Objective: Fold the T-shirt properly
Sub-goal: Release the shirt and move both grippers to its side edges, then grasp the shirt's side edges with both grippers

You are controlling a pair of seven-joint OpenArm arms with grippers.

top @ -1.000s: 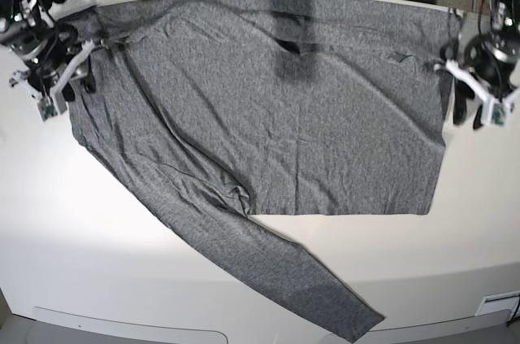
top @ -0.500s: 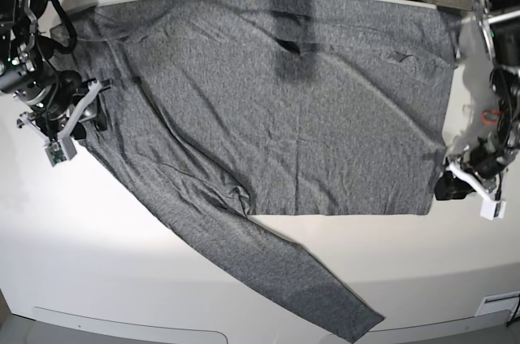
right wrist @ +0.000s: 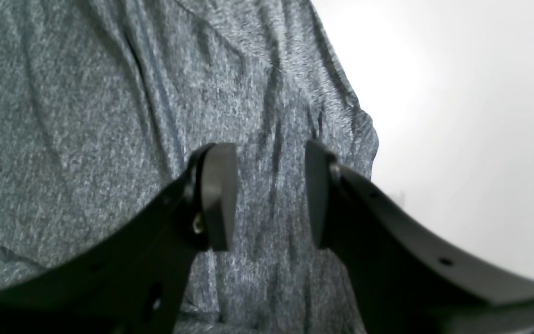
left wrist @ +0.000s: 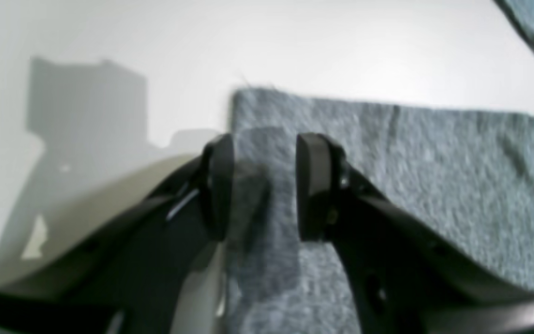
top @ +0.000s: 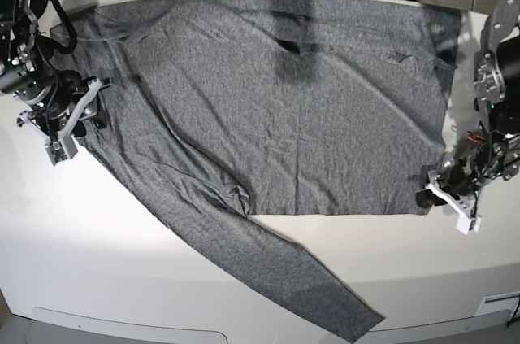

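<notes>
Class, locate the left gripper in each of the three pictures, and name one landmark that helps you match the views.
Base view: left gripper at the right edge, low, at the T-shirt hem corner.
Left wrist view: it fills the lower centre, open, straddling that corner.
Right wrist view: not in it; only the right gripper shows.
Shared landmark: the T-shirt's square hem corner.

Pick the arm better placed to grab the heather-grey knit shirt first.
Left. The left gripper straddles the heather-grey knit shirt's corner edge, jaws open. The right gripper hovers over wrinkled cloth inside the edge.
</notes>
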